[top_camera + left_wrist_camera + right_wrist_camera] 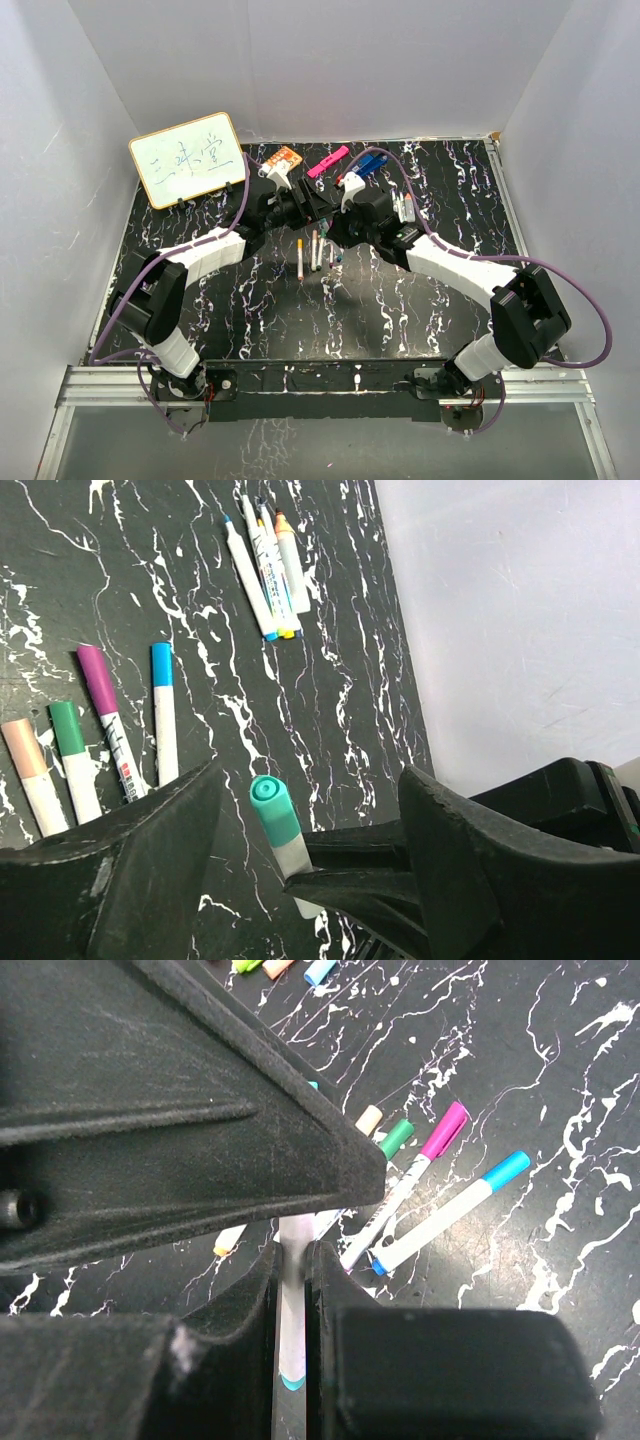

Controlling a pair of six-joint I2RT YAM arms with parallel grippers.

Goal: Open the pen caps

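Caught the right gripper [292, 1270] clenched tight on a pen [291, 1345], teal cap [272, 805] between the spread jaws of the left gripper [312, 780], touching neither. Counted five capped pens [160, 720] on the table [330, 680], about four loose pens [262, 575] farther off.

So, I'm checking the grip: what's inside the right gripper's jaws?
A white pen barrel, pinched in the shut right gripper. The left gripper covers its upper end in the right wrist view; the left wrist view shows a teal cap there.
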